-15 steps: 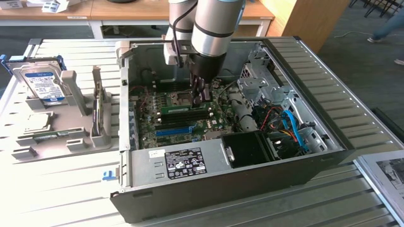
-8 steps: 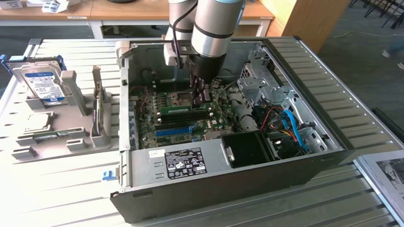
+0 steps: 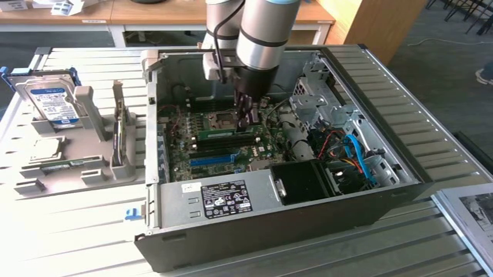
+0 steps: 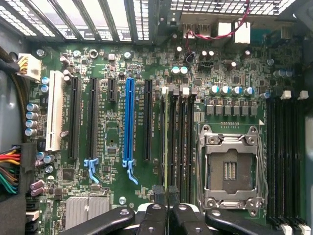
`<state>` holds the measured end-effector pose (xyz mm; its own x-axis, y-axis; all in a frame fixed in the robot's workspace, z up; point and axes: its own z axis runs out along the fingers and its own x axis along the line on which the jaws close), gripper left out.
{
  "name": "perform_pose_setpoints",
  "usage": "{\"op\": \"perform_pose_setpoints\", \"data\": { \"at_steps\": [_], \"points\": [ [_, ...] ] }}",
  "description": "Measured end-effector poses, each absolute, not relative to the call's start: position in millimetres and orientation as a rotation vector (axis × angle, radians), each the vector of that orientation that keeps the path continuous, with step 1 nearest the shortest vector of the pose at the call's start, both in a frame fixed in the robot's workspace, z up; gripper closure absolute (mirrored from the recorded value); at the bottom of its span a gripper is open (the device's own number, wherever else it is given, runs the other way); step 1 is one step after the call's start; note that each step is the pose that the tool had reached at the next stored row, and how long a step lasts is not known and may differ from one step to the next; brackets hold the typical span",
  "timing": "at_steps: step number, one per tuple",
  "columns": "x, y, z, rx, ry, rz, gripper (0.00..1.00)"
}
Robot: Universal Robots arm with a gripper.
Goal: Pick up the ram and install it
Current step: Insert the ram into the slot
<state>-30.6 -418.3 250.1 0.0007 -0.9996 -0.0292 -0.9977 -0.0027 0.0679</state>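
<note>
Green ram stood on edge at the black memory slots beside the CPU socket, inside the open case on the counter. The gripper, closed narrow, pinched its upper edge. A blue slot lay near, on the ram's other side.

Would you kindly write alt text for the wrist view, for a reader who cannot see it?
The robot's hand grips the ram, a thin green stick seen edge-on, standing in one of the black memory slots of the motherboard. Beside them sits an empty CPU socket; a bright-blue expansion slot lies among black ones.
</note>
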Motion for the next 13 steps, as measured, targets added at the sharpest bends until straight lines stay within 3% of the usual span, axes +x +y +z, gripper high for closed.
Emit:
{"op": "perform_pose_setpoints", "data": {
  "at_steps": [13],
  "points": [
    [-30.0,-418.3,243.9,2.203,-2.199,-0.107,0.88]
  ]
}}
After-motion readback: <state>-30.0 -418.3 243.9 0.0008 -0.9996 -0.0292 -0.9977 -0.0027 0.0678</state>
